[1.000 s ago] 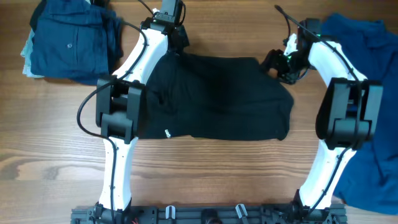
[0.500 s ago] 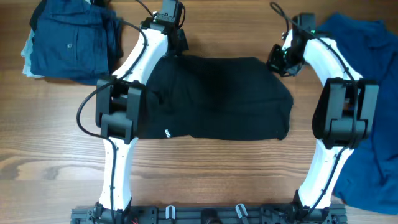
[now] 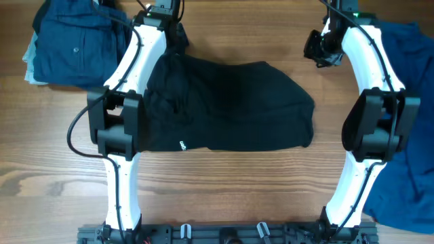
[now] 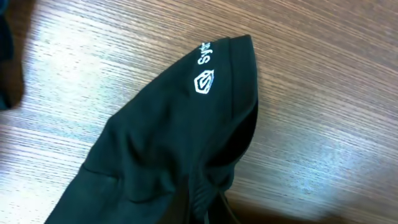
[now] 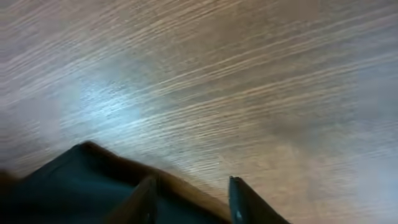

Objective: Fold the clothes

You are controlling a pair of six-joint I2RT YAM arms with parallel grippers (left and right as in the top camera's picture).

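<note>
The clothes in play are a large black garment [image 3: 230, 102], spread across the middle of the table with a small white label [image 3: 182, 144] near its front edge. My left gripper [image 3: 171, 35] is at the garment's far left corner and is shut on it. In the left wrist view the black fabric [image 4: 168, 137] runs out from the gripper [image 4: 208, 208] and shows a white logo [image 4: 203, 79]. My right gripper [image 3: 317, 51] is beyond the garment's far right side, apart from it. Its fingers [image 5: 146, 199] stand open over bare wood in the right wrist view [image 5: 193, 180], with only a black corner [image 5: 68, 183] at lower left.
A folded navy pile [image 3: 74, 41] lies at the far left corner of the table. A brighter blue garment [image 3: 407, 88] covers the right edge behind the right arm. The arms' base rail [image 3: 224, 234] runs along the front edge. Bare wood [image 3: 230, 183] shows in front of the black garment.
My right gripper has moved away from the garment's far right corner toward the far edge. My left gripper has pulled its corner farther back and left, and the garment's far edge now slopes.
</note>
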